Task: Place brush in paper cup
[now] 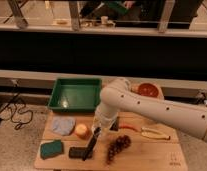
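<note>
Claw (98, 131) at upper end of brush (90, 146); finger state: cannot tell. Brush is slanted between orange (82, 131) and grapes (117, 145). Likely light, stiff. Paper cup not seen.

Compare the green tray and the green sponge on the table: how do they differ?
The green tray is far larger than the green sponge. The tray is an open bin with raised walls; the sponge is a solid flat block. The tray sits at the table's back edge, the sponge at the front left corner. Both are green and rectangular. The gripper is at the brush, touching neither.
</note>
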Robot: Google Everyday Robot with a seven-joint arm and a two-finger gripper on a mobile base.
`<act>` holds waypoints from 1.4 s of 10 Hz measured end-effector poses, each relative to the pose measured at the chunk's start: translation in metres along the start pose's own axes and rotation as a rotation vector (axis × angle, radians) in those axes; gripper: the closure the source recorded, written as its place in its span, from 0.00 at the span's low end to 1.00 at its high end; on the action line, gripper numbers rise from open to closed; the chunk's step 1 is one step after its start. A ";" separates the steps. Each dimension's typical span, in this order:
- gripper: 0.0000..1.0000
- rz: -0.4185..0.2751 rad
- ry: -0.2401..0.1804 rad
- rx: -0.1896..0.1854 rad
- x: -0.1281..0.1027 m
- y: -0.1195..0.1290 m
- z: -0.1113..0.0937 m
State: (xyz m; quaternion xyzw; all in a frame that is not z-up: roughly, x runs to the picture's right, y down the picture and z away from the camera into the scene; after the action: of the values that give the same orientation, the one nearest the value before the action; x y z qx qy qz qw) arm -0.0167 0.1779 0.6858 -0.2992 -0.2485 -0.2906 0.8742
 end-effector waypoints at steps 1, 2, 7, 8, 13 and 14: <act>0.90 -0.001 0.005 -0.001 0.000 -0.003 0.000; 0.90 -0.002 0.009 -0.005 0.001 -0.006 0.000; 0.90 -0.007 -0.002 -0.013 -0.005 -0.012 0.013; 0.90 -0.011 -0.006 -0.016 -0.008 -0.013 0.017; 0.90 -0.038 -0.016 -0.030 -0.027 -0.019 0.032; 0.90 -0.040 -0.015 -0.030 -0.029 -0.020 0.033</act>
State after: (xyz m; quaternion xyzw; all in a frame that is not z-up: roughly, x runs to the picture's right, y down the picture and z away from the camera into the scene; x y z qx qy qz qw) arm -0.0586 0.1973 0.6988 -0.3095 -0.2568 -0.3097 0.8616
